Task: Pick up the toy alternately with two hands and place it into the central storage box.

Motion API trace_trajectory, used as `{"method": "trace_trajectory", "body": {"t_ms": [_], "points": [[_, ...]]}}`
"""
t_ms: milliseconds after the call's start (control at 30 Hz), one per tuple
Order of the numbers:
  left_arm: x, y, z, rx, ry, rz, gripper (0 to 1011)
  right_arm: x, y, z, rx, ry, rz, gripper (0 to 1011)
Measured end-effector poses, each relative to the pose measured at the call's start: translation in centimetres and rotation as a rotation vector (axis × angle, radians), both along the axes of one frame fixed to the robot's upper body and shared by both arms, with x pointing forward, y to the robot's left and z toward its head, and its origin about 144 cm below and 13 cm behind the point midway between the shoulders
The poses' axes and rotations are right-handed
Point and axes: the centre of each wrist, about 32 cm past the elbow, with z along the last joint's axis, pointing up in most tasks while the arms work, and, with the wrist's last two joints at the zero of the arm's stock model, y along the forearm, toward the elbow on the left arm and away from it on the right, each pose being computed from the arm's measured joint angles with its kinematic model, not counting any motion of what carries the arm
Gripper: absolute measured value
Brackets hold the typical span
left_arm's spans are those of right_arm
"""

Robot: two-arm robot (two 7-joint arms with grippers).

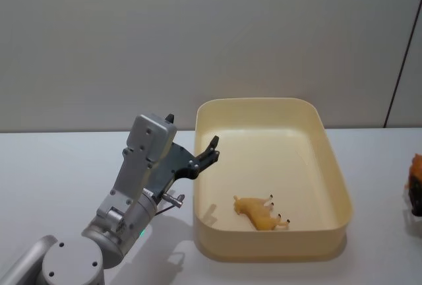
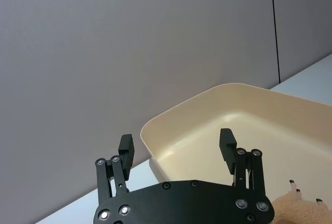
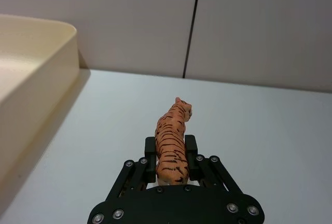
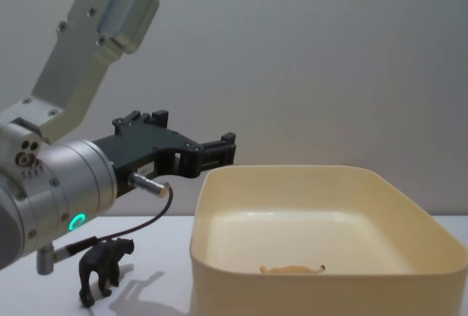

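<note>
The cream-yellow central storage box [image 1: 337, 173] sits mid-table. On its floor lies a tan toy animal [image 1: 260, 212] on its side, also seen low in the chest view [image 4: 292, 268]. My left gripper [image 1: 208, 154] hovers open over the box's left rim with nothing between its fingers [image 2: 126, 149]; from the wrist, the box [image 2: 192, 136] lies just beyond it. My right gripper [image 3: 170, 151], at the head view's right edge [image 1: 415, 196], is shut on an orange striped tiger toy [image 3: 174, 141] just above the table, to the right of the box [image 3: 46, 79].
A small black toy animal [image 4: 106, 265] stands on the table left of the box [image 4: 292, 172], under my left arm. White table stretches around the box, and a grey wall closes off the back.
</note>
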Motion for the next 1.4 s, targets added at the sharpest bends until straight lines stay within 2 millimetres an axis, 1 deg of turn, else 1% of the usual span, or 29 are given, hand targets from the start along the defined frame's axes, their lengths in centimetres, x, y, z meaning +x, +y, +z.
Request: {"method": "trace_trajectory", "body": {"t_ms": [200, 433, 633, 833, 933, 1033, 1133, 1200, 1267, 1300, 1367, 1400], "points": [[0.0, 0.0, 0.0, 0.000, 0.000, 0.000, 1001, 0.2, 0.7, 1.0, 0.020, -0.055, 0.026, 306], [0.0, 0.0, 0.0, 0.000, 0.000, 0.000, 1001, 0.8, 2.1, 3.0, 0.067, -0.128, 0.090, 306], [0.0, 0.0, 0.0, 0.000, 0.000, 0.000, 1001, 1.4, 3.2, 4.3, 0.100, -0.151, 0.149, 306], [0.0, 0.0, 0.0, 0.000, 0.000, 0.000, 1001, 2.5, 5.0, 5.6, 0.134, -0.155, 0.242, 306], [0.0, 0.0, 0.0, 0.000, 0.000, 0.000, 1001, 3.0, 5.7, 5.9, 0.142, -0.149, 0.274, 306], [0.0, 0.0, 0.0, 0.000, 0.000, 0.000, 1001, 3.9, 7.0, 6.2, 0.150, -0.133, 0.324, 306], [0.0, 0.0, 0.0, 0.000, 0.000, 0.000, 1001, 4.5, 7.8, 6.3, 0.153, -0.122, 0.353, 306], [0.0, 0.0, 0.0, 0.000, 0.000, 0.000, 1001, 5.1, 8.5, 6.4, 0.154, -0.114, 0.378, 319], [0.0, 0.0, 0.0, 0.000, 0.000, 0.000, 1001, 5.5, 9.1, 6.6, 0.154, -0.107, 0.398, 357], [0.0, 0.0, 0.0, 0.000, 0.000, 0.000, 1001, 5.5, 9.1, 6.6, 0.154, -0.107, 0.398, 417], [0.0, 0.0, 0.0, 0.000, 0.000, 0.000, 1001, 5.8, 9.6, 6.7, 0.155, -0.101, 0.415, 455], [0.0, 0.0, 0.0, 0.000, 0.000, 0.000, 1001, 6.0, 9.8, 6.7, 0.155, -0.098, 0.424, 515]]}}
